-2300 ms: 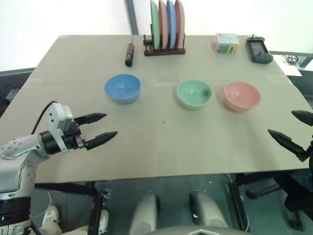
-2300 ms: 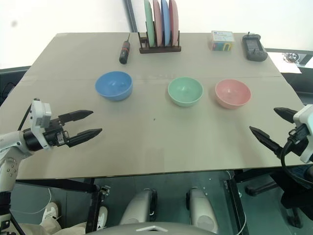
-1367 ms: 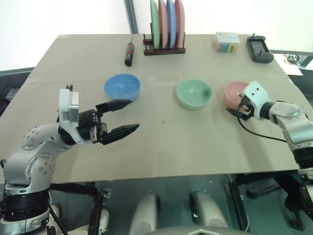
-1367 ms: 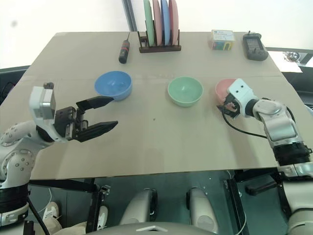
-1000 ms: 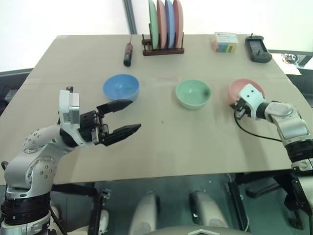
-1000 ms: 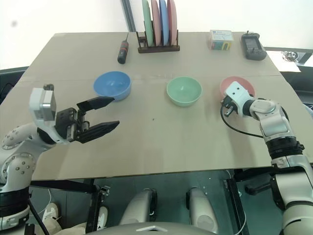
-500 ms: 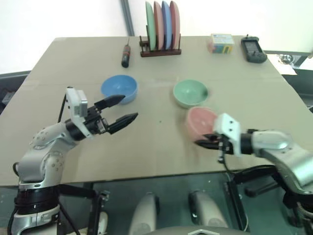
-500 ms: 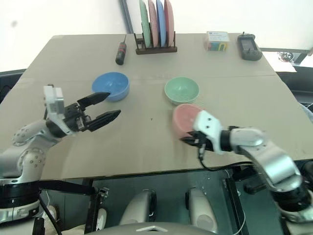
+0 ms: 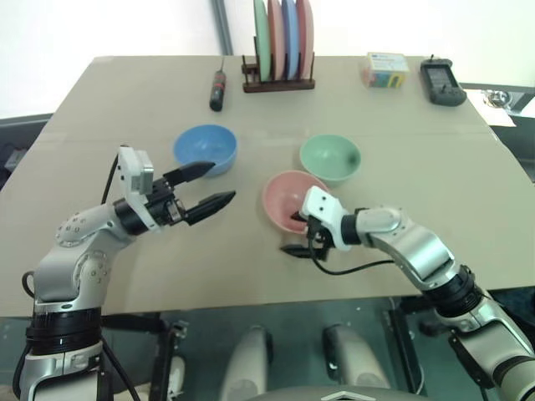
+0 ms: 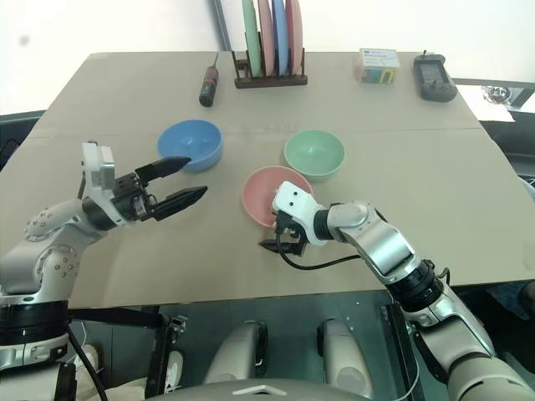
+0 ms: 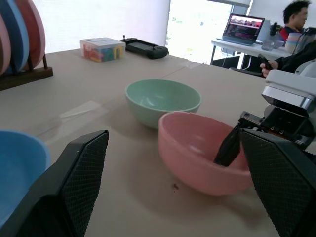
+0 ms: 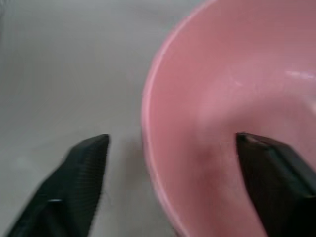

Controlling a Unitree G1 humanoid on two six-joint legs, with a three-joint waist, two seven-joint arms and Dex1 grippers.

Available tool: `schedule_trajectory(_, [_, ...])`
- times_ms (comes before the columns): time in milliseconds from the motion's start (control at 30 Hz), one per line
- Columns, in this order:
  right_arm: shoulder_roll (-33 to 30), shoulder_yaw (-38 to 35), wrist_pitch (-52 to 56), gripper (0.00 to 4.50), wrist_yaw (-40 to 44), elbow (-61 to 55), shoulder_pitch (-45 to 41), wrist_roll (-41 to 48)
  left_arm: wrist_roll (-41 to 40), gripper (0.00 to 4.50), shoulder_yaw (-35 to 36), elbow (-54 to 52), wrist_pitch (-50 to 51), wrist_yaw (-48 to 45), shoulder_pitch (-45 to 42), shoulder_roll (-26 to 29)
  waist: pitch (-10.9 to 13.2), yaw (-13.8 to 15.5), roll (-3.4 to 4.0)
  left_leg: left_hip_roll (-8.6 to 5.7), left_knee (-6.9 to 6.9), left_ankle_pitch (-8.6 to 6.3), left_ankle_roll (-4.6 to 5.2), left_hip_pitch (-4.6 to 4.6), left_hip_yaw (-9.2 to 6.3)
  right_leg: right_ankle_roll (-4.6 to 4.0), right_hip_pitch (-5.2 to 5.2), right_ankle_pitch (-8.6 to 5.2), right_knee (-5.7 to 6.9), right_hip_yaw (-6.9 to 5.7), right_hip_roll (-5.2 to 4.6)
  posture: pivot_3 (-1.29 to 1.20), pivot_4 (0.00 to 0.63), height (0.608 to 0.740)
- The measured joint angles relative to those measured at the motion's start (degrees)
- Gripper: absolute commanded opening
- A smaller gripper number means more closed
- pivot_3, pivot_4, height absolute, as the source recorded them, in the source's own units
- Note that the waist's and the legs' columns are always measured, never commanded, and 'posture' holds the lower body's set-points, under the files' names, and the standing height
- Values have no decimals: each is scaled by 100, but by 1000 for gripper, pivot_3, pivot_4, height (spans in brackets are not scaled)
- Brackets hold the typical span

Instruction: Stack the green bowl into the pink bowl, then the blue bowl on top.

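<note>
The right gripper (image 9: 296,233) is seen nearest, low over the table (image 9: 468,217), with its jaws spread wide and straddling the near rim of the pink bowl (image 9: 282,197): one finger (image 11: 228,146) is inside the bowl, the other outside it, close to the tabletop. In the right wrist view a clear gap shows between each finger and the rim, so the bowl is released, not gripped. The pink bowl stands upright on the table near its middle, just in front of the green bowl (image 9: 330,159) and a little to that bowl's left; whether the two rims touch cannot be told.

To the left, the left gripper (image 9: 211,186) is held above the table, pointing toward the centre, with its jaws apart and nothing between them. The blue bowl (image 9: 206,149) stands upright just beyond its fingertips, well apart from the other two bowls.

Along the far edge are found a screwdriver (image 9: 219,89), a rack (image 9: 279,84) holding upright plates (image 9: 284,38), a small colourful box (image 9: 385,70) and a dark handheld device (image 9: 441,82).
</note>
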Motion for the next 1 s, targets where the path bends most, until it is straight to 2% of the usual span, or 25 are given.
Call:
schedule_trajectory(67, [-161,-347,17,4475,100,-442,-11,234,-220,4500,125,-86,61,-131,83,2,0,3,0,0,3,0,0,-2,-3,0,0,0,-1,-3,0,0,150,740])
schedule_trajectory(167, [-715,-1311,155,4475,523,-1146,-256,985,-731,4500,352,-286,286,-527,335,92,0,11,0,0,8,0,0,-3,-4,0,5,-1,-6,-6,-2,0,150,740])
schedule_trajectory(267, [-1262,-1761,-136,4475,642,-1093,-589,895,-1033,4500,522,-424,456,-754,494,191,-2,9,-4,3,7,0,0,14,-3,-19,18,-14,-7,-8,0,0,150,740])
schedule_trajectory(333, [-1497,-1531,-782,4475,691,-530,-626,405,-1087,4500,582,-460,496,-813,575,259,-2,-1,-4,4,4,0,0,28,8,-21,23,-15,-6,-3,0,0,150,740])
schedule_trajectory(433, [-1619,-1022,-2109,4475,762,1015,-739,-552,-1102,4500,696,-514,513,-932,882,365,-1,-35,-3,5,4,0,1,35,31,-21,20,-15,-4,16,0,0,150,740])
schedule_trajectory(567, [-1176,-526,-3562,4475,826,2746,-1193,-1282,-1241,4500,1243,-661,594,-1281,1536,650,3,-124,-1,10,-6,0,0,33,34,-22,8,-13,2,22,7,0,150,740])
schedule_trajectory(700, [-919,-366,-4422,4475,842,3724,-1472,-1669,-1338,4500,1866,-646,634,-1638,1970,874,6,-124,4,9,-12,0,0,28,30,-13,6,-8,0,19,5,0,150,740])
schedule_trajectory(733, [-811,-312,-4764,4085,842,4171,-1587,-1831,-1379,4500,2112,-604,667,-1836,2155,950,6,-115,4,8,-12,0,0,28,31,-29,8,-18,-6,19,3,0,150,740])
schedule_trajectory(767, [-780,-303,-4828,4085,844,4263,-1617,-1857,-1384,4500,2155,-595,671,-1868,2190,958,6,-112,4,7,-12,0,0,28,31,-29,8,-18,-6,19,2,0,150,740])
schedule_trajectory(833, [-637,-233,-5159,3536,842,4746,-1785,-2005,-1382,4500,2303,-546,704,-1975,2335,977,6,-115,3,7,-10,0,0,29,32,-30,9,-18,-5,19,1,0,150,740])
schedule_trajectory(900, [-560,-190,-5462,2729,841,5191,-1924,-2174,-1380,4500,2369,-536,704,-1988,2437,974,6,-112,4,7,-11,0,0,32,32,-30,10,-18,-2,19,1,0,150,740])
schedule_trajectory(933, [-521,-187,-5683,2098,834,5511,-2009,-2291,-1381,4500,2394,-547,705,-1974,2487,939,6,-109,4,7,-11,0,0,32,31,-30,10,-18,-1,18,1,0,150,740])
schedule_trajectory(1000, [-483,-187,-5862,1467,831,5750,-2060,-2378,-1383,4500,2409,-583,711,-1922,2498,891,6,-115,4,7,-11,0,0,32,31,-30,10,-18,0,18,1,0,150,740])
